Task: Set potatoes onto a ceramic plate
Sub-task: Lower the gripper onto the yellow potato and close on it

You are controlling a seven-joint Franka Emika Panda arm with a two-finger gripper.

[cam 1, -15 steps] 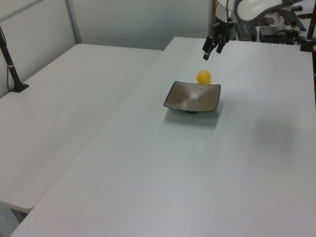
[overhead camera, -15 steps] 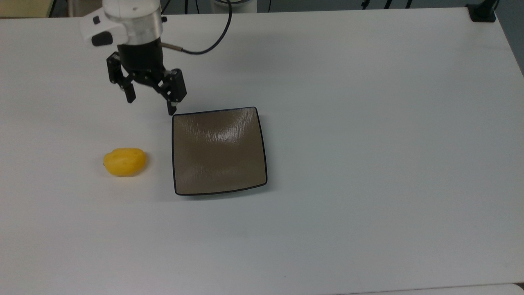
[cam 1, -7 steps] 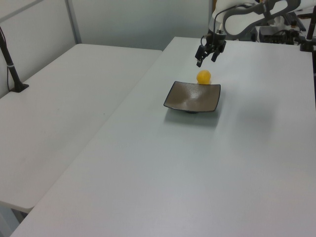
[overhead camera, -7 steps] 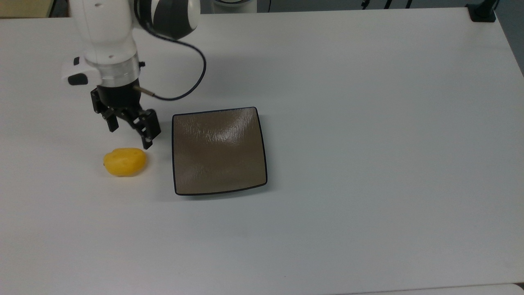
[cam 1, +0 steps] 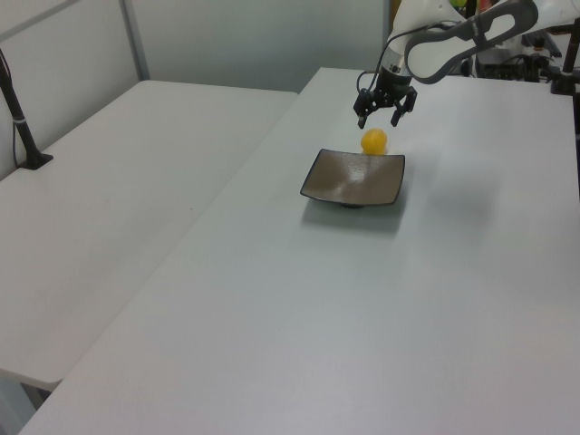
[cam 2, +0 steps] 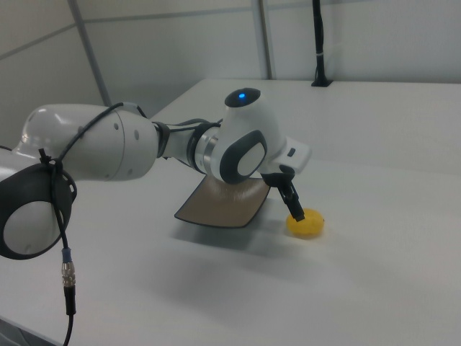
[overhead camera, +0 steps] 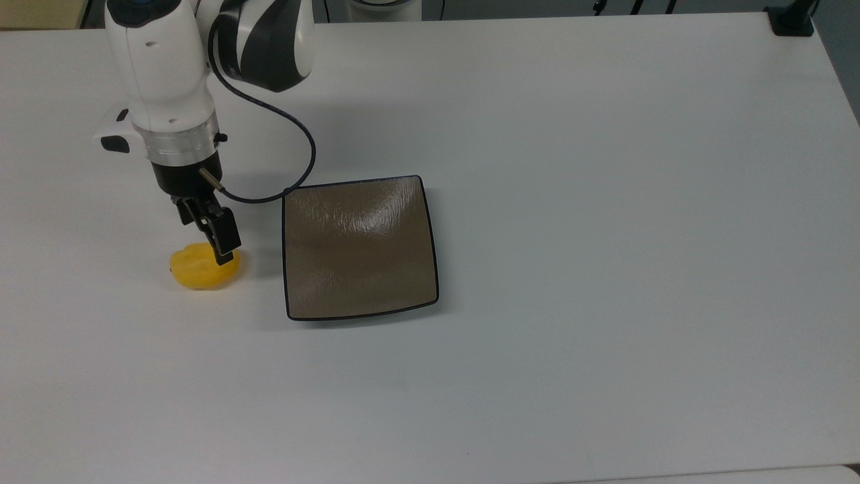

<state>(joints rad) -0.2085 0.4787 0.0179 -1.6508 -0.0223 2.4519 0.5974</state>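
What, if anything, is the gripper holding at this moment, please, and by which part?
Nothing is held: the open gripper hangs just above the small yellow lumpy potato, which rests on the white table.

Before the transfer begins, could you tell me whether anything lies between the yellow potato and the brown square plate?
Nothing visible does: bare white table separates the lumpy yellow potato from the glossy brown square ceramic plate.

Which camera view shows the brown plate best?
The top view: the whole square ceramic plate shows from above, unobstructed. The left view shows it small and slanted. In the right view the arm covers its far edge.
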